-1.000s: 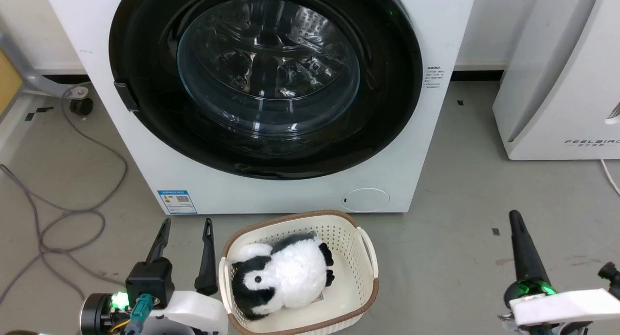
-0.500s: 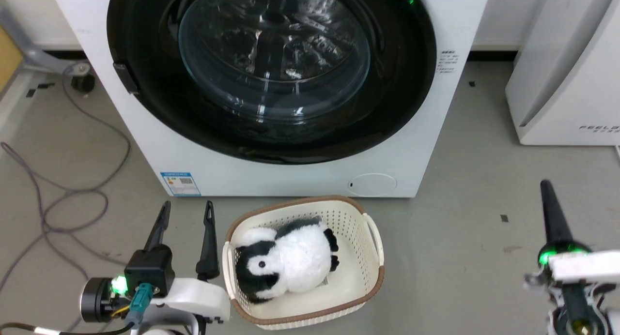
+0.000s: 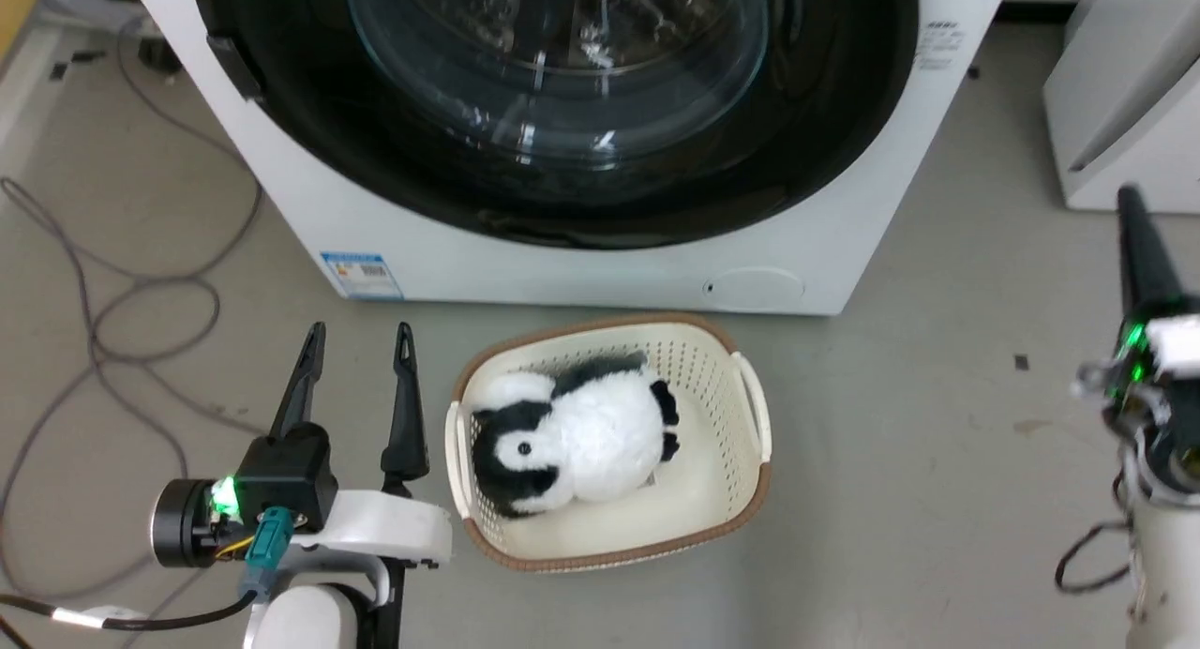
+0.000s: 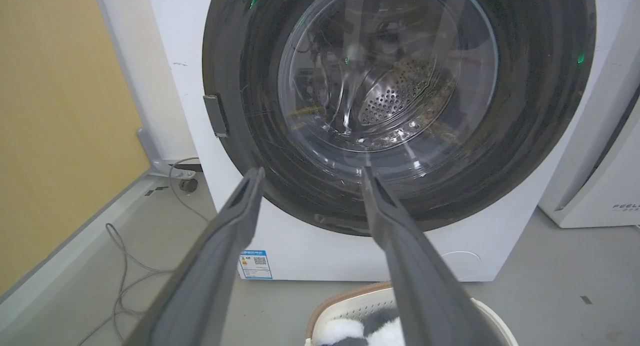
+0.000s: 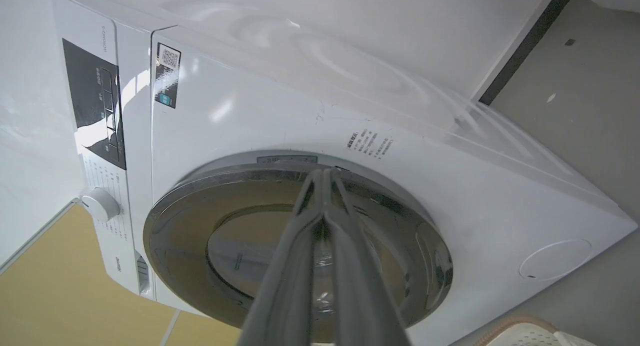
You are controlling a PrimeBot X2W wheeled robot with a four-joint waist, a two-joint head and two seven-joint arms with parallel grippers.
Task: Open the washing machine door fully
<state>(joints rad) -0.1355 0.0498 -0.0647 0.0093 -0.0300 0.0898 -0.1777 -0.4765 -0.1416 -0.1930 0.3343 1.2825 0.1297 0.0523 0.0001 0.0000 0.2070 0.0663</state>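
washing machine door [image 3: 553, 96] closed; left fingers [image 3: 405, 405] spread apart, right fingers [image 3: 1142, 250] pressed together

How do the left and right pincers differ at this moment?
The left pincer is open with a wide gap; the right pincer is shut, no gap. The left pincer sits beside the basket; the right pincer is apart from it, over bare floor. The left wrist view shows the washer level and the right shows it tilted, so the right pincer is rolled. Both point toward the door, touching nothing.
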